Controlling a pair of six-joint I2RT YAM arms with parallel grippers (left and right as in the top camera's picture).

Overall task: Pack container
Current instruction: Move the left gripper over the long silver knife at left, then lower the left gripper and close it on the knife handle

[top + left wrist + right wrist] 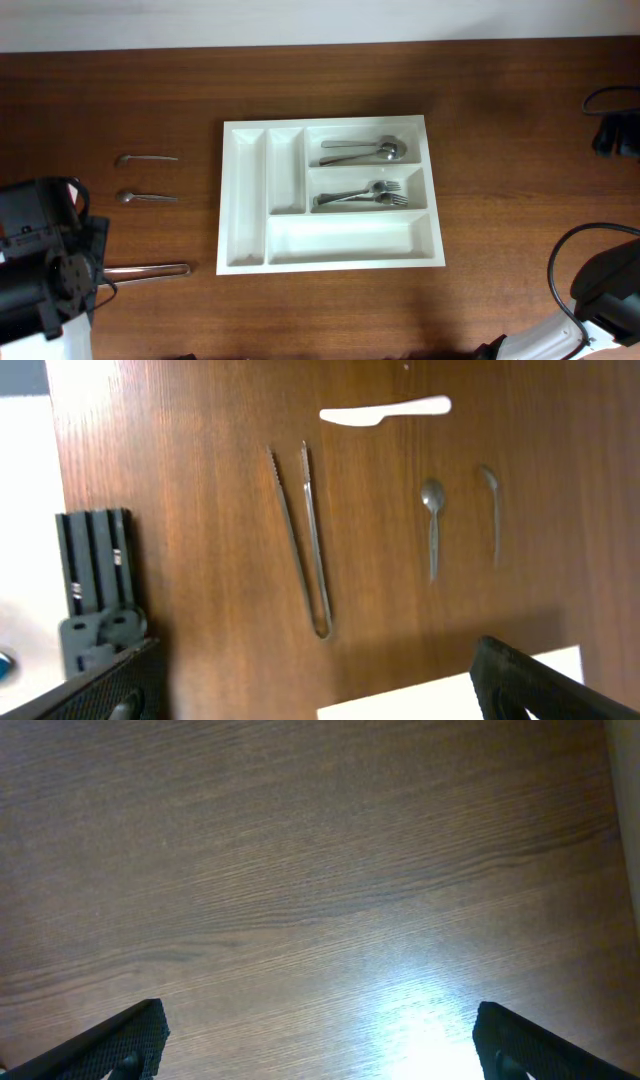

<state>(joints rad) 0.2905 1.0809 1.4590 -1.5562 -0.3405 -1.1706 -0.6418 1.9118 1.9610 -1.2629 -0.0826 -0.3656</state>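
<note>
Overhead, the tray [243, 200] sat mid-table, with spoons [365, 152] in its top wide compartment and forks [365, 196] in the one below. Well to its left lay a teaspoon [148, 197], another utensil [147, 158] and tongs [150, 270]. The left gripper [315, 680] hung near the tongs, fingers wide and empty. The right gripper [320, 1035] stood equally wide over the table [300, 870], holding nothing.
</note>
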